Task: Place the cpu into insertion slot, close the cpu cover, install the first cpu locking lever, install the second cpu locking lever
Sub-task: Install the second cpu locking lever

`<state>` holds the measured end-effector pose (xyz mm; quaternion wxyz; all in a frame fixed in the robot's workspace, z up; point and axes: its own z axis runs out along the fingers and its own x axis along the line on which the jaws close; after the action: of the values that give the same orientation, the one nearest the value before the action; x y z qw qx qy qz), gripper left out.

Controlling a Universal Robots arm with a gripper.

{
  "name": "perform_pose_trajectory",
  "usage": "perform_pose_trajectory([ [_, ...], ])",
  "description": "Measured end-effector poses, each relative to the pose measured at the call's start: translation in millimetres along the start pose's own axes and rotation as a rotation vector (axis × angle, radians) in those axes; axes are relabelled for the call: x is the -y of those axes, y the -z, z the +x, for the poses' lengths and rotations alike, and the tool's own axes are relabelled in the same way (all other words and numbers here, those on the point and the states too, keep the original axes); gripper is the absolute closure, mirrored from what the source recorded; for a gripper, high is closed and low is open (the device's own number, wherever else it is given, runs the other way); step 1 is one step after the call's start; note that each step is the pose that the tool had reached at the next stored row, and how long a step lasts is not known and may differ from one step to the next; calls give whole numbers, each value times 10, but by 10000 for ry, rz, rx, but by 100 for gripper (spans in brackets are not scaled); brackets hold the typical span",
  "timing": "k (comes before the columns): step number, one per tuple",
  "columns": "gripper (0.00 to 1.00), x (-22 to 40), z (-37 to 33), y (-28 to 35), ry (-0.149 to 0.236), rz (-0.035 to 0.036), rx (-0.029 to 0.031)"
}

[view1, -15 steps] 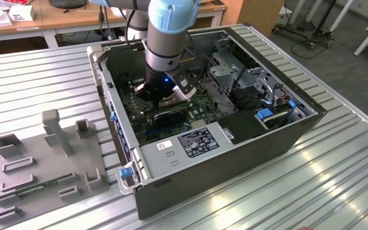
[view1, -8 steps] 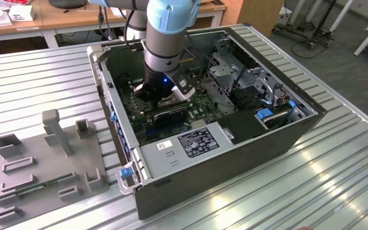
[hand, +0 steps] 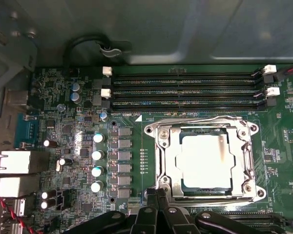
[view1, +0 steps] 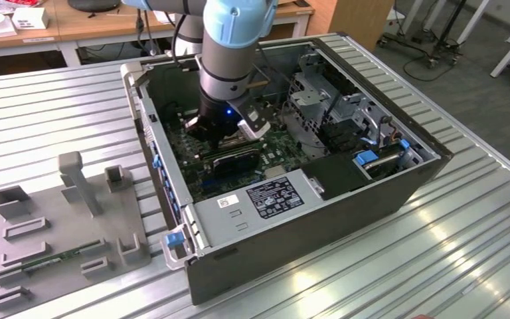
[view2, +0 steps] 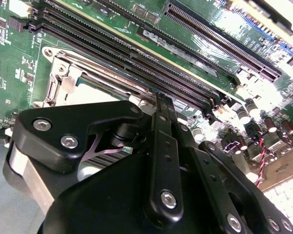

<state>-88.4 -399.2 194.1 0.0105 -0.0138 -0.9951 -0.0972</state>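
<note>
The cpu (hand: 207, 161), a square chip with a silvery-tan top, lies flat in the insertion slot (hand: 152, 130) on the green board. The cpu cover (hand: 241, 156), a thin silver frame, lies down around it with the chip showing through its window. Thin wire levers run along two sides of the socket: one by the memory slots (hand: 200, 121), one on the gripper's side (hand: 215, 197). My gripper (hand: 156, 193) is shut, its tips together just over the socket's corner, nothing visible between them. In the second wrist view the gripper (view2: 163, 102) reaches the cover's edge (view2: 63, 80). In the exterior view the gripper (view1: 228, 133) is low inside the case.
Long black memory slots (hand: 185, 90) run beside the socket, with white capacitors (hand: 97, 163) and rear ports (hand: 12, 163) on the other side. The open computer case (view1: 308, 232) holds a power supply (view1: 264, 196) and drive cage (view1: 326, 100). A grey fixture (view1: 60, 226) sits on the exterior view's left.
</note>
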Motion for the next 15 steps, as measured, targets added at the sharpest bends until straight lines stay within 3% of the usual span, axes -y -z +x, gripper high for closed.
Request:
perform_pose_trajectory([
  [9,89,2,7,-15,0,2,-2],
  [15,89,-13,7,-17,-1,92,0],
])
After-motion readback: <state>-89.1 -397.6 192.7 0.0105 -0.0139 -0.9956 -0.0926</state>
